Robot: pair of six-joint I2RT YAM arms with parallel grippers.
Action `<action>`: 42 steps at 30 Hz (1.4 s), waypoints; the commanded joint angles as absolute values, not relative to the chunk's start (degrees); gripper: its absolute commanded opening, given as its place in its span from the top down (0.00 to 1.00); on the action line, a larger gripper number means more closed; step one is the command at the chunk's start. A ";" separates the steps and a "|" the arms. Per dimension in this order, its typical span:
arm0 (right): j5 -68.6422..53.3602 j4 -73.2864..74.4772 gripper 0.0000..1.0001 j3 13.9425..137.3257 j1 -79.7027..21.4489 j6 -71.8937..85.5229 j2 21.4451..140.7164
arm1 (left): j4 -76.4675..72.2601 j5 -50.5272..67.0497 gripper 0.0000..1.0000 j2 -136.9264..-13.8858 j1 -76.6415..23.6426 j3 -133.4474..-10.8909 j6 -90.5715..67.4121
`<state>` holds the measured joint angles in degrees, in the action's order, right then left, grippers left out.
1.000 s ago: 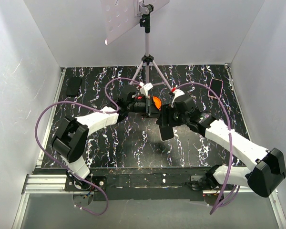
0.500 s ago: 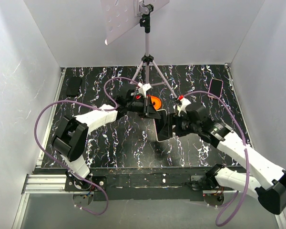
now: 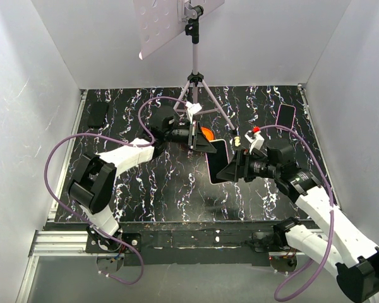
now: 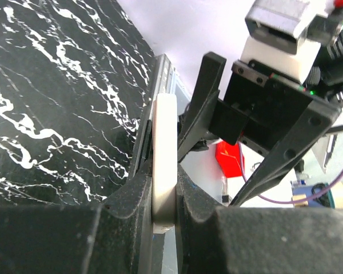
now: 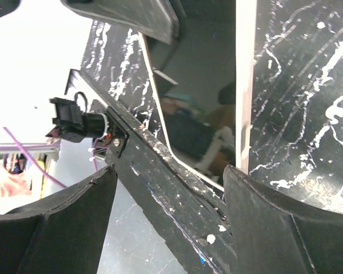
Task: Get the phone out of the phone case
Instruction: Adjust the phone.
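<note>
The left end effector [image 3: 201,142] is clamped shut on one pale edge of the case [image 4: 164,142]. It holds the case off the tabletop [image 3: 145,196], over the middle and tilted up on edge. The phone [image 5: 197,125] sits in the case with its dark glass facing the right arm and showing reflections. In the overhead view the pale rim runs round the black slab. Whether any corner of the phone has come free of the rim cannot be told.

The right end effector [image 5: 168,174] faces the left one from the case's opposite, nearer end. Its fingers [image 4: 203,97] are spread wide and clamp nothing. One finger lies just beside the case's pale edge, and whether it touches cannot be told.

A tripod [image 3: 194,82] stands at the middle of the far edge, carrying a perforated board. A second phone [image 3: 285,115] lies near the far right corner. A dark slab [image 3: 98,113] lies near the far left corner.
</note>
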<state>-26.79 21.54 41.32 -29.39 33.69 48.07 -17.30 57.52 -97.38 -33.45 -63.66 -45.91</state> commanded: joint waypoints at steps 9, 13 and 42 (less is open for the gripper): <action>-24.99 32.85 0.27 52.98 -21.80 23.65 51.50 | -16.47 68.21 1.00 -89.48 -36.74 -65.12 -42.48; -30.45 29.47 0.26 52.31 -21.18 24.43 52.11 | -13.07 68.55 1.00 -90.35 -37.18 -66.71 -40.15; -65.48 -2.37 0.64 42.63 -23.73 31.38 61.35 | -16.44 72.69 1.00 -90.88 -38.32 -66.18 -41.31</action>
